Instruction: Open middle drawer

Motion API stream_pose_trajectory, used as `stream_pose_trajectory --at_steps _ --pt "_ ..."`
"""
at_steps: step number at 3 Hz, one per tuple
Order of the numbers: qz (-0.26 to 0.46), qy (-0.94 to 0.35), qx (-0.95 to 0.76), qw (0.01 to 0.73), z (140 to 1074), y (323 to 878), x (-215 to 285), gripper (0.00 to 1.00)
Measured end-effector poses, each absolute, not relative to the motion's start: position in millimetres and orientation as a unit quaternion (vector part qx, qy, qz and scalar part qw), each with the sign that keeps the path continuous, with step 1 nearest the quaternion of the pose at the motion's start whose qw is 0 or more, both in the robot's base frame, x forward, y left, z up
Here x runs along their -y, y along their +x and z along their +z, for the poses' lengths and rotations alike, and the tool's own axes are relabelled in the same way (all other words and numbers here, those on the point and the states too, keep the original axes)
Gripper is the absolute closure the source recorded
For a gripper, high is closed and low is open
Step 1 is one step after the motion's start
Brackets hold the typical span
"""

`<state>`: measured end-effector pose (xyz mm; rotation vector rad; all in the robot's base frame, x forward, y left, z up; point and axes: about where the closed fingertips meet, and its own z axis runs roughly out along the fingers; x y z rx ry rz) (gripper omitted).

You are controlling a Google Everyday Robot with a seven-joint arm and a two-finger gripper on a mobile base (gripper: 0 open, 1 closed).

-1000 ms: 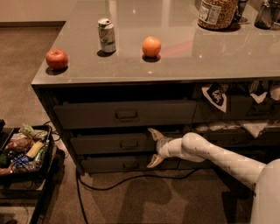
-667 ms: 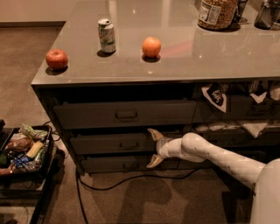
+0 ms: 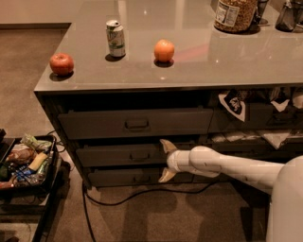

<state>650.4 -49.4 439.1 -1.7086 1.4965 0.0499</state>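
The middle drawer [image 3: 109, 156] sits in the cabinet under the worktop [image 3: 199, 66], between the taller top drawer [image 3: 94, 124] and the slim bottom drawer [image 3: 118, 177]. Its long axis runs left to right across my view, and its flat front faces out toward the floor in front of the cabinet. The front looks in line with the other two, so I read it as shut. Its small loop handle [image 3: 139, 156] is at the centre of the front.

My pincer [image 3: 165, 160] is at the right end of that front, just beside the handle but apart from it. It is spread wide, one finger pointing up and the other down, and it grips nothing. The white arm [image 3: 236, 168] reaches in from the right.

On the floor to the left, a black tray [image 3: 56, 150] holds a jumble of wrapped snacks and packets. To the right of the drawers, open shelves hold more packets [image 3: 234, 104]. On the worktop stand a red apple [image 3: 62, 64], a can [image 3: 116, 38], an orange [image 3: 164, 50] and, at the back, a jar [image 3: 235, 14] with something brown inside. A dark cable [image 3: 142, 194] lies on the floor below the drawers.

Against a second ago the arm has shifted and the wrist has turned a little: the pincer is in nearly the same spot with the same spread, and the drawer front has not shifted.
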Motion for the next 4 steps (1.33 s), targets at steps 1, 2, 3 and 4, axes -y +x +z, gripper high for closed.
stream_pose_trajectory --at_steps 1,2,3,4 --pt "0.02 -0.682 -0.597 0.421 438.9 650.2 49.1 0.0" --pt "0.017 -0.682 -0.585 0.438 439.9 658.6 56.7 0.0" --pt "0.004 -0.682 -0.581 0.443 442.2 672.2 66.5 0.0" --pt "-0.009 -0.685 -0.583 0.437 441.2 682.4 73.5 0.0"
